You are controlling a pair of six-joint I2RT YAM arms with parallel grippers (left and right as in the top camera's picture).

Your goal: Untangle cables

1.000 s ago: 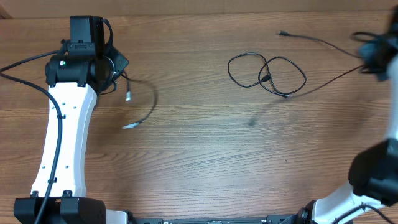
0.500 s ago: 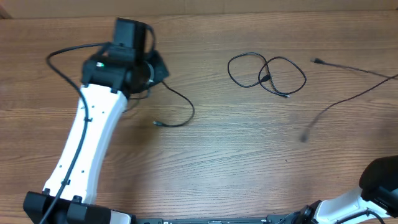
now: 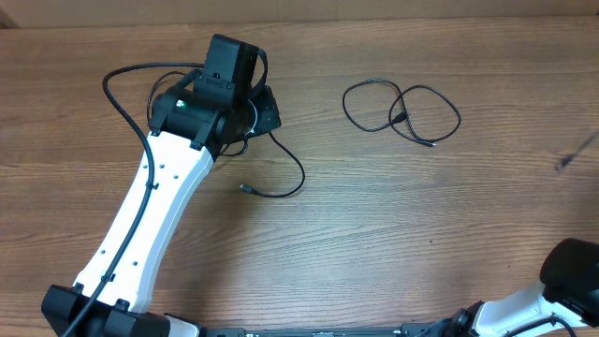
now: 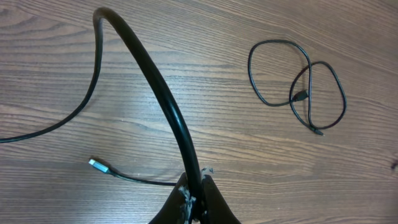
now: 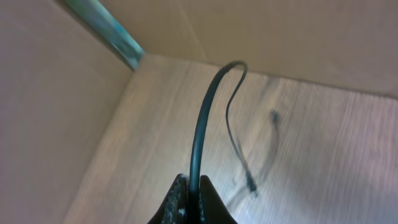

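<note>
One broad wooden surface [image 3: 374, 243] fills the overhead view. The white left arm [image 3: 140, 225] slants from the lower left corner up to the upper middle. Only the dark base of the right arm [image 3: 573, 271] shows, in the lower right corner.

Next in size is the looped cable [image 3: 402, 108], right of centre near the top of the frame. It lies flat in two overlapping loops with a small connector at the crossing, well apart from both arms.

The left gripper [image 4: 194, 198] is pressed together on the left-held cable [image 4: 155, 93]. From the pinch it arcs to the upper left of the wrist view and leaves at the left edge, while a shorter run curls across the wood to a silver plug [image 4: 96, 163]. The right gripper [image 5: 189, 199] likewise pinches the right-held cable [image 5: 202, 137]. This one rises, bends over and dangles down to a tiny plug [image 5: 254, 193], with a cardboard wall [image 5: 56, 112] at the left of that view. Whether the plug touches the wood I cannot tell.

The step in hand seems to be carrying the freed right cord away from the remaining loops. To do it well, both pinches should hold firm and each cord should go down straight. The free plugs should trail behind rather than sweep toward the looped cable, and the left cord should be laid far enough away that its curl cannot spring back across it.
</note>
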